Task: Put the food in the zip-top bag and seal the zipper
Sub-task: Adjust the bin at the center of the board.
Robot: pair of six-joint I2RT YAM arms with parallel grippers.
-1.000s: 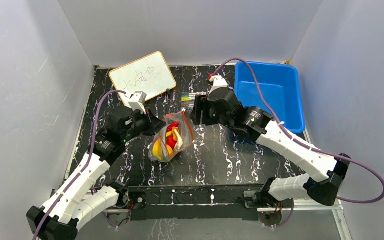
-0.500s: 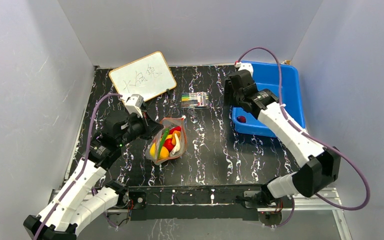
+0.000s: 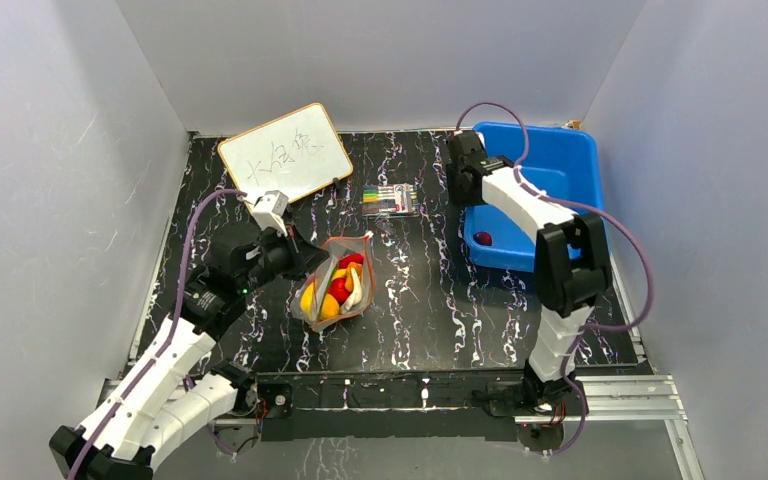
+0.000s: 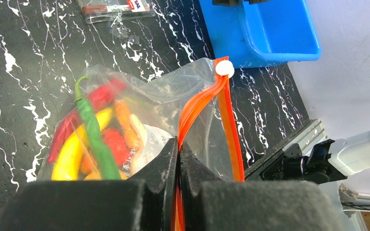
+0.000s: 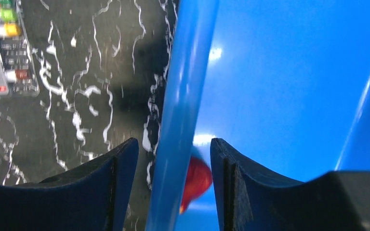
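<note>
Your left claw (image 4: 178,156) pinches the clear plastic bag's (image 3: 338,285) orange-red zipper strip (image 4: 232,120); right claw (image 5: 173,154), half-open, empty, straddles the blue plastic tub's (image 5: 279,72) rim, red toy (image 5: 196,180) inside.

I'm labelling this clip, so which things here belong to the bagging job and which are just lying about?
Job: clear floppy zip-top bag with orange-red zipper strip, pinched by the left gripper; plastic toy foods inside; small red piece in the blue plastic tub, near the open right gripper.
Lying about: wood-framed whiteboard; pack of coloured markers.
</note>
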